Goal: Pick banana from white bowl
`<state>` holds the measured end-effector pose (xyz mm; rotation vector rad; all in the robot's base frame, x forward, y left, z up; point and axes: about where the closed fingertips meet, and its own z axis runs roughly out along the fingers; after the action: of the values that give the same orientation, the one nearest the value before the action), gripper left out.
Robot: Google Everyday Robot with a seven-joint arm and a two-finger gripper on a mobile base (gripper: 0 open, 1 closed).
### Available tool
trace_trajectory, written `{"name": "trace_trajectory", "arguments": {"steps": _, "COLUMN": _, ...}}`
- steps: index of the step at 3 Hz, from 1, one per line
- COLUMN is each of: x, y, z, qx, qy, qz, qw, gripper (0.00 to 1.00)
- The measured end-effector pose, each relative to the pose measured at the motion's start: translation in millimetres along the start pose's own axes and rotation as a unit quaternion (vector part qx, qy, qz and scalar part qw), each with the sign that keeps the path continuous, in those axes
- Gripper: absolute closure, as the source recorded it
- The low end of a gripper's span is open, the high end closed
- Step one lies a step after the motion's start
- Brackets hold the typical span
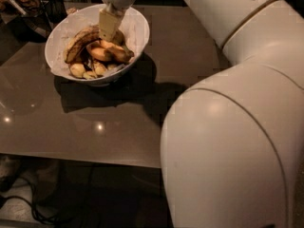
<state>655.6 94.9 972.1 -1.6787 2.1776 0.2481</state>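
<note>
The white bowl (138, 28) stands at the back left of the dark table. It holds several fruits. The banana (80, 42), long, curved and streaked dark brown, lies across the bowl's left half, with its upper end rising toward the centre. Shorter yellow-orange fruits (109, 51) lie beside and below it. My gripper (108, 25) hangs from above into the bowl's middle, its tip right at the banana's upper end. Whether it holds the banana is hidden.
My large white arm (228, 127) fills the right and front of the view and hides that part of the table (95, 122). Dark objects (52, 4) stand behind the bowl at the back left. Cables lie on the floor (28, 208) below the table's front edge.
</note>
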Motion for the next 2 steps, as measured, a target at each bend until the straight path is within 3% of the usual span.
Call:
{"name": "trace_trajectory", "arguments": {"steps": 1, "x": -2.1, "y": 21.2, "z": -37.9, "qx": 0.026, "qy": -0.027, "qz": -0.027, "qw": 0.9989, "gripper": 1.00}}
{"name": "trace_trajectory", "arguments": {"steps": 2, "x": -2.1, "y": 21.2, "z": -37.9, "qx": 0.026, "qy": -0.027, "qz": -0.027, "qw": 0.9989, "gripper": 1.00}}
